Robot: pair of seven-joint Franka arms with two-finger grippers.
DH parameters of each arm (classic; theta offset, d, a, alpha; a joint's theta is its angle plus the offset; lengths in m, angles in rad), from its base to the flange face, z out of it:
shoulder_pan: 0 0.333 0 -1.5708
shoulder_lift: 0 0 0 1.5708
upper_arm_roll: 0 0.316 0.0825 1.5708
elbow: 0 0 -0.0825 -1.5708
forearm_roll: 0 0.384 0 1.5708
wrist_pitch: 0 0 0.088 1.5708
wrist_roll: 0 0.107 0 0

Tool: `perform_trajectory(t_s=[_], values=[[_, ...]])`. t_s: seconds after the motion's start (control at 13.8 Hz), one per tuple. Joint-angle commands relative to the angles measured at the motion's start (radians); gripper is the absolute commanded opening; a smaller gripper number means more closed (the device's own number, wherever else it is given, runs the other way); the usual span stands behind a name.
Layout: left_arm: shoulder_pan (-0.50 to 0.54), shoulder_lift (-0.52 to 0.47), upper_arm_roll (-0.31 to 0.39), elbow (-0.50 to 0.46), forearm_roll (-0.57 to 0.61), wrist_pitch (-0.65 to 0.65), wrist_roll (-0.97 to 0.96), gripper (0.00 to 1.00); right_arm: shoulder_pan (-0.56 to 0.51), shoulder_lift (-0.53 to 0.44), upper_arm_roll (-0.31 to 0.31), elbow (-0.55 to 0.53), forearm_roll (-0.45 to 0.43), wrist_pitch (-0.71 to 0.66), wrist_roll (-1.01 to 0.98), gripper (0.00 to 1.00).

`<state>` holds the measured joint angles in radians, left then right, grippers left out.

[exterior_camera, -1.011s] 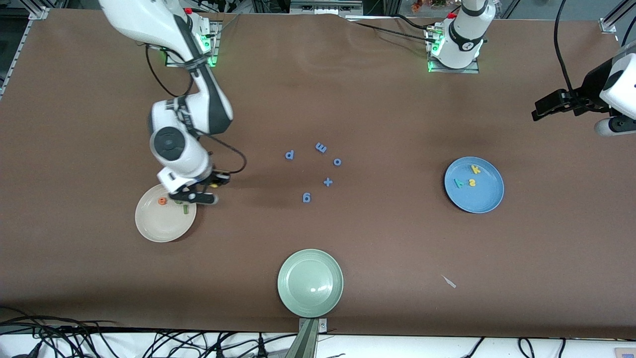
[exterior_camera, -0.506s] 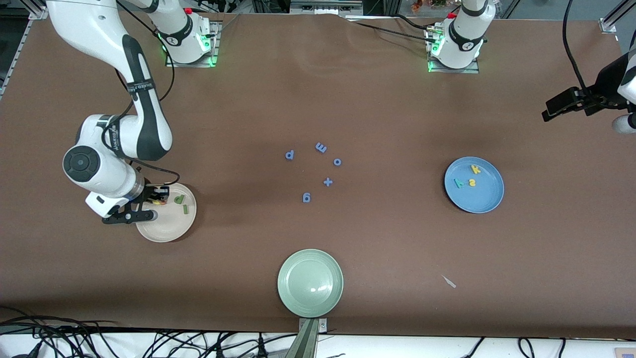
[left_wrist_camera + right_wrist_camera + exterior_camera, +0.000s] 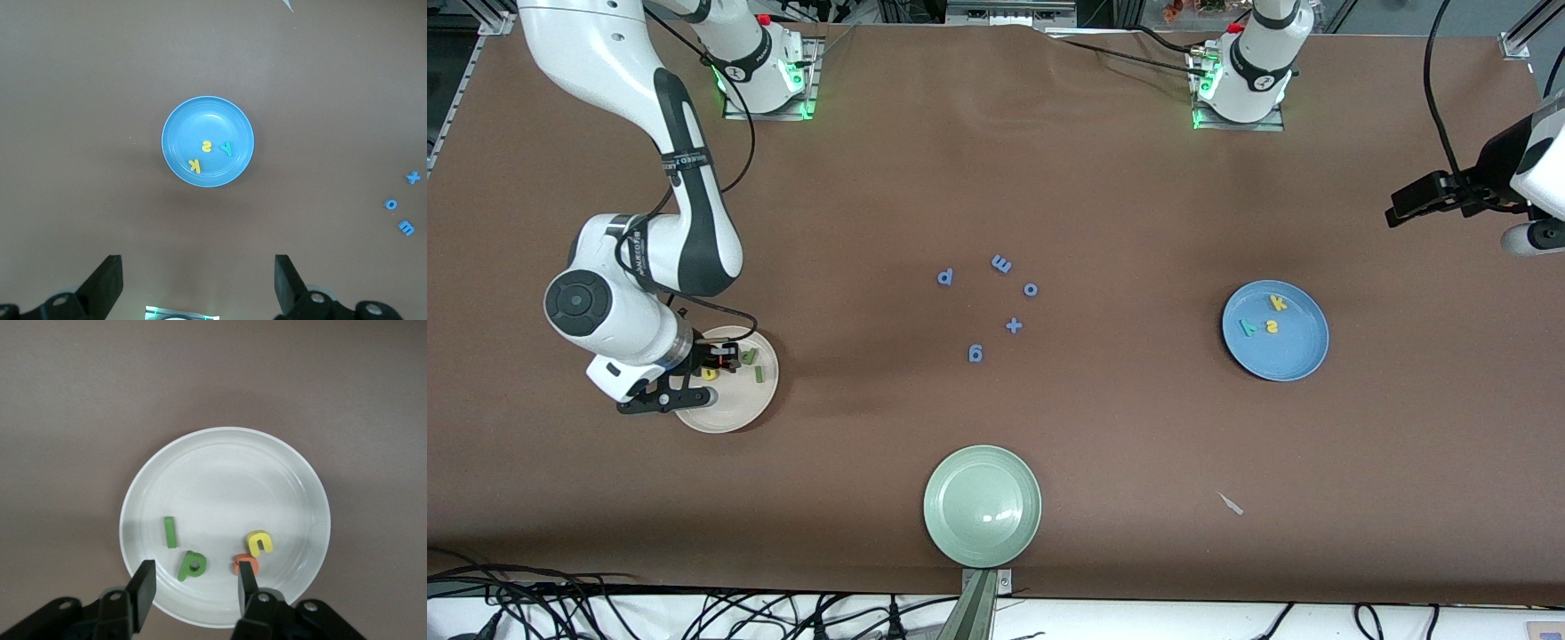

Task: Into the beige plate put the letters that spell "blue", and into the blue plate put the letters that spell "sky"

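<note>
— Where is the right gripper (image 3: 193,583)?

— It hangs over the beige plate (image 3: 734,418) at the right arm's end of the table (image 3: 1103,178). Its fingers (image 3: 142,581) are spread and hold nothing. The right wrist view shows all four letters lying in that plate: the green d (image 3: 192,565) between the fingers, the dark green l (image 3: 170,532) just beside the d, the orange e (image 3: 241,563) at the tip of one finger, whether touching it cannot be told, and the yellow u (image 3: 259,542) against the e.

— And the left gripper (image 3: 197,283)?

— It waits high up at the left arm's end of the table, with its fingers (image 3: 107,280) spread wide and empty. The blue plate (image 3: 180,120) lies well apart from them, with the yellow k (image 3: 195,165), the yellow s (image 3: 206,146) and the teal y (image 3: 227,149) close together inside it.

— What else is on the table?

— A loose group of blue letters (image 3: 1000,263) with a blue plus sign (image 3: 1013,325) lies between the two plates, well apart from both pairs of fingers. A pale green plate (image 3: 951,524) sits nearer to the front camera than that group, and a small pale scrap (image 3: 1232,504) lies nearer to the camera than the blue plate.
</note>
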<state>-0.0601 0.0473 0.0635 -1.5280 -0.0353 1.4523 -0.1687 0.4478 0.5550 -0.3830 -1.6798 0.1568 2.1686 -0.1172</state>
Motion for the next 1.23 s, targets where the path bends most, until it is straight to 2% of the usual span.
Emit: perform_trajectory(t_s=[0.0, 0.14, 0.22, 0.36, 0.51, 0.65, 0.79, 0.94, 1.16], values=[[0.005, 0.011, -0.001, 0.041, 0.034, -0.015, 0.011, 1.00, 0.008, 0.002, 0.001, 0.093, 0.030, -0.116, 0.037, 0.59], [0.009, 0.009, 0.004, 0.045, 0.032, -0.015, 0.015, 1.00, 0.023, -0.010, 0.003, 0.150, 0.021, -0.208, 0.079, 0.60], [0.013, 0.008, 0.006, 0.046, 0.032, -0.015, 0.015, 1.00, 0.032, -0.035, 0.000, 0.158, 0.010, -0.251, 0.088, 0.64], [0.011, 0.008, 0.004, 0.046, 0.032, -0.015, 0.014, 1.00, 0.037, -0.099, -0.011, 0.164, 0.004, -0.314, 0.097, 1.00], [0.011, 0.008, 0.006, 0.046, 0.032, -0.015, 0.012, 1.00, 0.037, -0.151, -0.027, 0.195, -0.049, -0.415, 0.091, 1.00], [0.013, 0.008, 0.009, 0.046, 0.032, -0.015, 0.014, 1.00, 0.037, -0.176, -0.043, 0.288, -0.112, -0.551, 0.079, 1.00], [0.013, 0.009, 0.007, 0.046, 0.032, -0.015, 0.012, 1.00, 0.035, -0.178, -0.056, 0.366, -0.114, -0.665, 0.079, 1.00], [0.010, 0.009, 0.003, 0.046, 0.032, -0.015, 0.006, 1.00, 0.035, -0.190, -0.074, 0.402, -0.108, -0.684, 0.077, 1.00], [0.010, 0.006, 0.001, 0.040, 0.032, -0.018, 0.006, 1.00, 0.011, -0.248, -0.059, 0.374, -0.099, -0.684, 0.074, 1.00]])
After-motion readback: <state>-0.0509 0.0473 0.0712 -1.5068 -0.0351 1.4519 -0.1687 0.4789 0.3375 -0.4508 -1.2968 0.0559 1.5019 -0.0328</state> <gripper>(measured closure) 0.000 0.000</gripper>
